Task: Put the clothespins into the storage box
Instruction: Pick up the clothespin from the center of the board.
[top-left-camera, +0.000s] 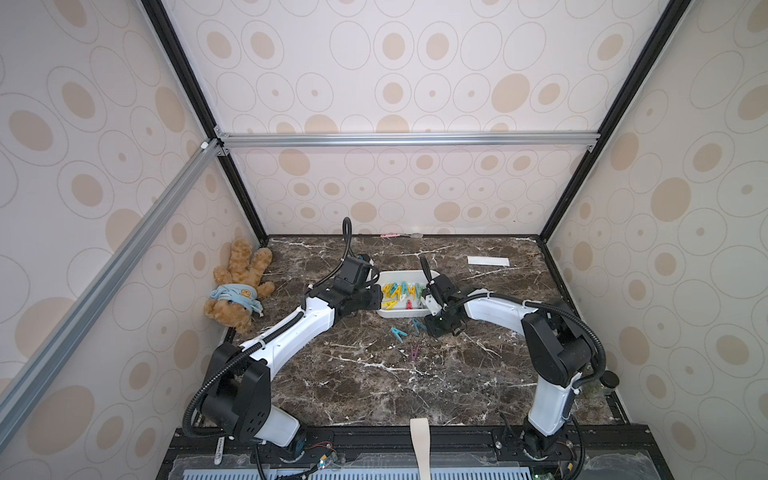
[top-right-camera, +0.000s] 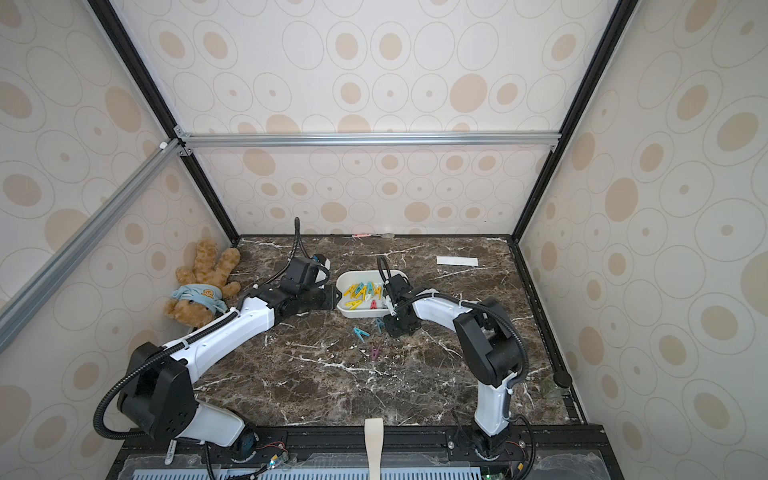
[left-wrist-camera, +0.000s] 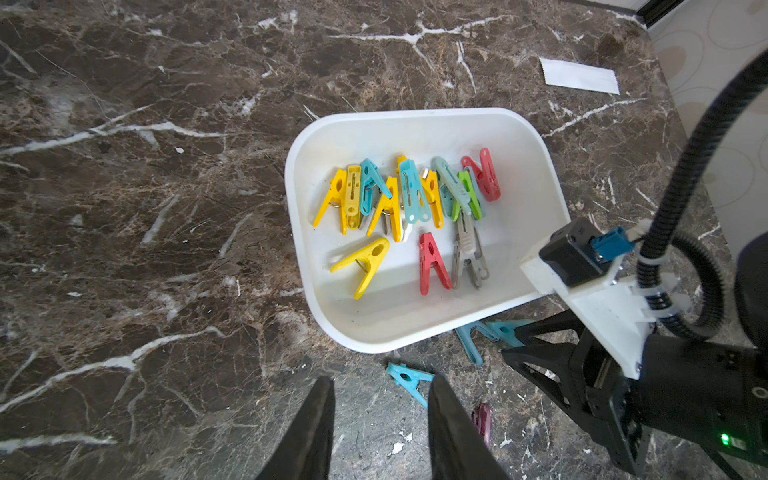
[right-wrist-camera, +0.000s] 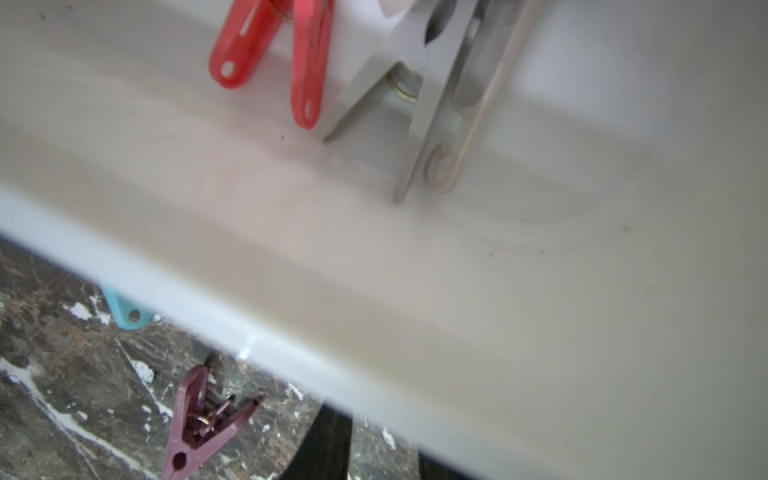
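I have the storage box (top-left-camera: 399, 273) sitting a little past the middle of the marble table (top-left-camera: 374, 386), between the two arms. Most of the clothespins (left-wrist-camera: 415, 195) lie loose inside it: yellow, teal, green and red ones bunched along the far side. A lone yellow one, a red one (left-wrist-camera: 432, 266) and a grey one (left-wrist-camera: 467, 253) lie nearer the near wall.

Three pegs are out on the table just near of the box. One teal clothespin (top-left-camera: 398, 333) lies apart from it, a second teal clothespin (top-left-camera: 417, 325) lies close by the near wall, and a purple clothespin (right-wrist-camera: 199, 419) lies a bit nearer to me.

My left gripper (left-wrist-camera: 381, 379) hangs at the left end of the box, its fingers spread with nothing between them. My right gripper (left-wrist-camera: 511, 345) is low at the box's near right corner, right beside the second teal peg. I cannot tell whether its fingers have closed on anything, as the wrist view there is blurred and mostly filled by the box wall.

A teddy bear (top-left-camera: 239, 286) lies at the far left, and a white paper strip (top-left-camera: 488, 261) at the far right.
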